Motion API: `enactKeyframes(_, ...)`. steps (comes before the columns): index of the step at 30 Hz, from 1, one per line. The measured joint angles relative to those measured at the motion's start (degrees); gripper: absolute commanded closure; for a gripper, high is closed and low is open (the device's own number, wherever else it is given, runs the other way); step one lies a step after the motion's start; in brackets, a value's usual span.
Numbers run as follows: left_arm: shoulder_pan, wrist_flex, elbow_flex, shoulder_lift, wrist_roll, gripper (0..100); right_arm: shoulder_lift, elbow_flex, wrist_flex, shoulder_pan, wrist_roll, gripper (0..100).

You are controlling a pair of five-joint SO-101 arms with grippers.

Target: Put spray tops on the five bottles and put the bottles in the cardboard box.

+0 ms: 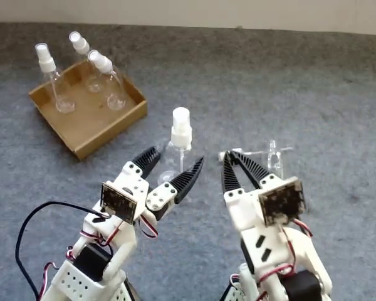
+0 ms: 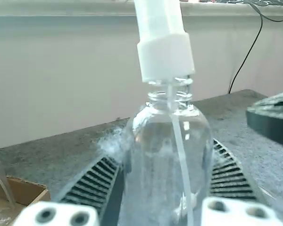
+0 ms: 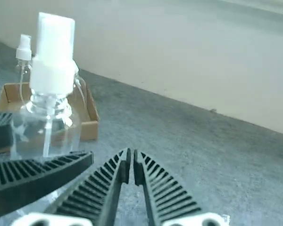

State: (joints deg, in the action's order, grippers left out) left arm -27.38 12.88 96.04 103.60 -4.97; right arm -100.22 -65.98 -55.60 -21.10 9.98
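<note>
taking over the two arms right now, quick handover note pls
Left gripper: jaws partly closed, one on each side of a topped bottle standing upright; it looks gripped.
Right gripper: jaws shut, empty, close beside that bottle.
Done: three topped bottles stand in the cardboard box.
Left: box the fourth. A clear bottle by the right gripper seems to have no top; top it, then box it.

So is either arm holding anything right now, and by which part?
Yes, most likely. The left gripper seems to hold the capped bottle, low on its body; the right gripper is shut on nothing.
</note>
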Motion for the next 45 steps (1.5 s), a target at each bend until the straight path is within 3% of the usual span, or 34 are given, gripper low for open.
enactKeyframes(7,3.1,-5.5,0.0,0.0,0.0,89,0.0,-8.9,0.6,-7.6,0.0,99.1)
enactKeyframes(12,9.8,-7.8,0.0,0.0,0.0,89,0.0,-14.2,10.6,-9.6,0.0,99.1)
enactKeyframes(23,16.6,-11.3,0.0,0.0,0.0,89,0.3,-27.9,29.5,-10.7,0.0,99.1)
enactKeyframes(30,21.5,-15.4,0.0,0.0,0.0,89,0.3,-28.9,32.0,-20.7,0.0,99.1)
enactKeyframes(39,21.4,-15.4,0.0,0.0,-0.1,89,0.3,-28.9,32.2,-31.7,0.0,99.1)
enactKeyframes(45,14.1,-10.6,0.0,0.0,-0.1,89,0.3,-28.9,32.2,-33.1,0.0,99.1)
